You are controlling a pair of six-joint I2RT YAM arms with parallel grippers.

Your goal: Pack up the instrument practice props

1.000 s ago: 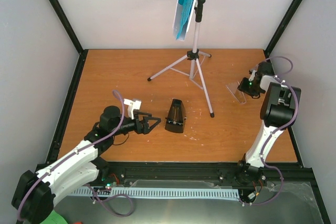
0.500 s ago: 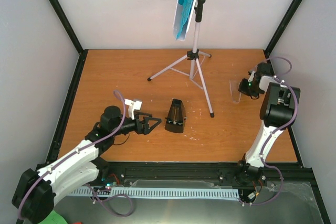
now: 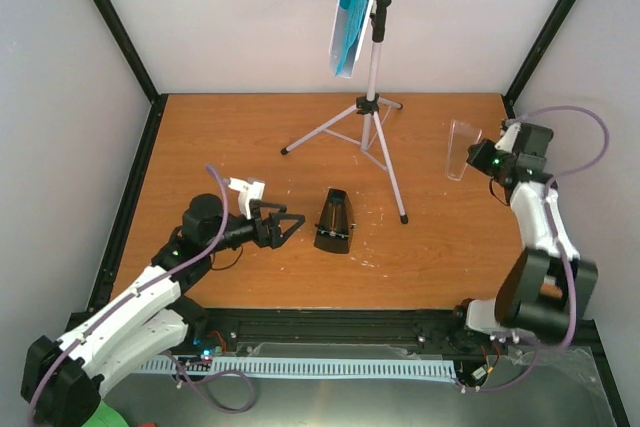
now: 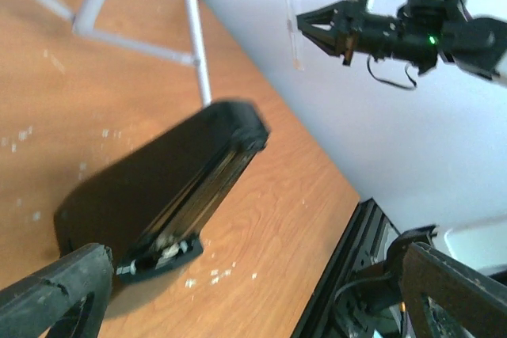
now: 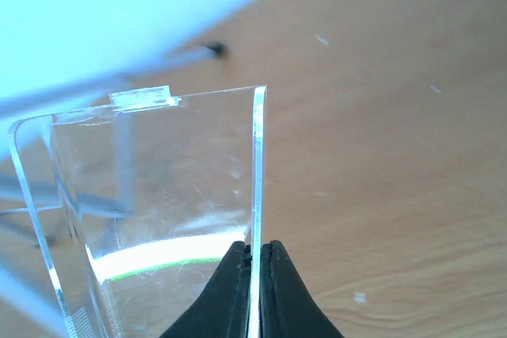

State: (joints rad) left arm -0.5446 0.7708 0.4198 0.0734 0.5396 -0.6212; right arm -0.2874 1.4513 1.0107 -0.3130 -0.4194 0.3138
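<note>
Black metronome (image 3: 335, 220), grey stand (image 3: 376, 52), cyan pages (image 3: 350, 7), clear panel (image 3: 459, 147), orange-brown table (image 3: 250, 137)

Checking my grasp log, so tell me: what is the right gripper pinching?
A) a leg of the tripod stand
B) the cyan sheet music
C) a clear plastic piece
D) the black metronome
C: in the right wrist view the right gripper has its fingertips shut on the thin edge of a clear plastic piece, and nothing else sits between them.
</note>
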